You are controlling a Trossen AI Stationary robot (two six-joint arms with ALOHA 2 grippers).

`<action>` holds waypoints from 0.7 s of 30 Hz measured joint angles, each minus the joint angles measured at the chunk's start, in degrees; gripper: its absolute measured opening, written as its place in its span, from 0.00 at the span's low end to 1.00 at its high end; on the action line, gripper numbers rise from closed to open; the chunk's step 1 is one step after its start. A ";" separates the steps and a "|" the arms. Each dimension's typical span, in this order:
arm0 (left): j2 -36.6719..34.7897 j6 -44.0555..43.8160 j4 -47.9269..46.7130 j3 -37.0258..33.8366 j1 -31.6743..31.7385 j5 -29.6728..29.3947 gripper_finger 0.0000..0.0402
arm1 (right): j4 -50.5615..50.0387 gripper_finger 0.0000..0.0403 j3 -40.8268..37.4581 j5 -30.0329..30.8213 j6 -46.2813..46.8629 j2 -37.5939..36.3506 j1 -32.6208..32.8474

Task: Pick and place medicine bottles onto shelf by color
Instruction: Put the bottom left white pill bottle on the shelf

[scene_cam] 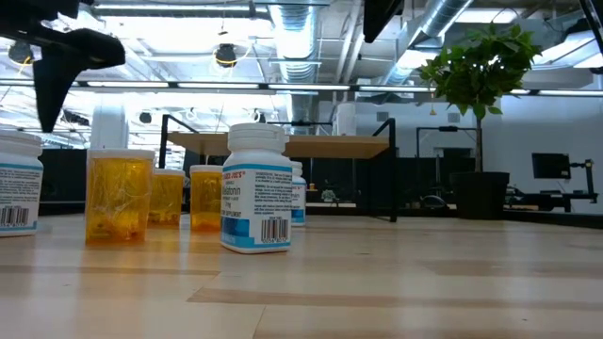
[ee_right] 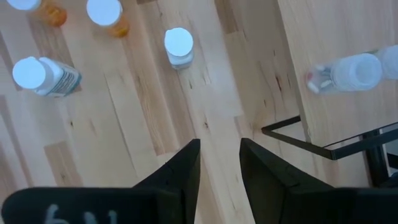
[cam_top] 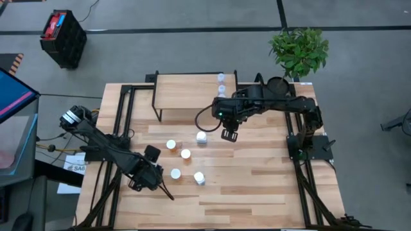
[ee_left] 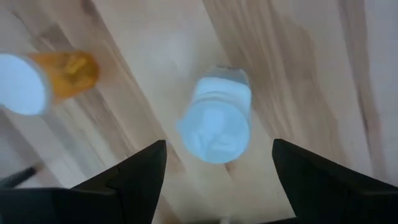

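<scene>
Only the clear bottles (cam_top: 221, 83) are up on the shelf (cam_top: 183, 90) so far, parked along its right edge. Six more sit out on the tabletop (cam_top: 257, 186): a white bottle (cam_top: 201, 137) by the shelf's front right corner, others nearer the front. Left gripper (ee_left: 217, 171) hangs wide open over a white-capped bottle (ee_left: 214, 121), nothing held. Right gripper (ee_right: 219, 165) hovers near the shelf's front right corner, pinched nearly shut and empty. Most sorting's left, I'd say.

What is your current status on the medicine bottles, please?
Left gripper open above a white bottle. Right gripper shut, empty, near the shelf. Clear bottles shelved. Nothing in the way.
</scene>
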 joint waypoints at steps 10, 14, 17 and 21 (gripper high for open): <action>0.02 4.22 4.48 -2.32 1.38 0.25 0.70 | -0.02 0.33 0.00 0.00 -0.03 0.00 0.20; 0.02 4.75 7.65 -3.75 1.31 0.96 0.70 | -0.04 0.33 0.00 -0.02 -0.35 0.00 0.20; 0.02 4.66 8.62 -4.30 1.58 1.78 0.70 | -0.02 0.33 0.00 0.00 -0.60 0.00 0.17; 0.02 4.42 8.86 -4.31 2.19 2.11 0.70 | -0.02 0.33 0.00 -0.02 -0.60 0.00 0.17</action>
